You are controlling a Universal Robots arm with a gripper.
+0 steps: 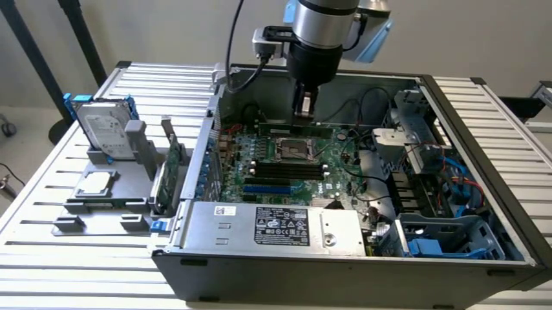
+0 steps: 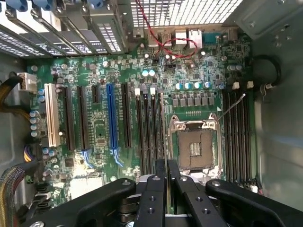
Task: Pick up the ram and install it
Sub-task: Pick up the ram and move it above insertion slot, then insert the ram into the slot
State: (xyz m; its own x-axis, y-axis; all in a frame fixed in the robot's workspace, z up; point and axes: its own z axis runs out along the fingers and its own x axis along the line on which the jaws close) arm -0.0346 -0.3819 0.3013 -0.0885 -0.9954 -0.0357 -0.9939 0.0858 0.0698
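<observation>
Closest to the wrist camera, the gripper (image 2: 166, 164) shows its two black fingers (image 2: 157, 189) drawn nearly together, with just a thin dark sliver between them. In the exterior view the gripper (image 1: 304, 115) hangs straight down into the open computer case (image 1: 483, 168), clamped on the ram (image 1: 322, 126). It is a long, thin green stick with a row of dark chips, gripped around its middle and held level, running toward the exterior view's left and right.

It is held up above the motherboard, over the gap between the silver processor socket (image 1: 298, 150) and the near bank of slots. It does not rest in a slot. On the near side of the socket lie the black memory slots (image 1: 285, 170), about as long as the stick.

Nearest in the exterior view is the power supply (image 1: 276, 226) with its white label. Well to the exterior view's left, outside the case, a grey tray (image 1: 64, 226) carries a hard drive (image 1: 102, 132), a square silver processor chip (image 1: 95, 184) and an upright green expansion card (image 1: 175, 169).
</observation>
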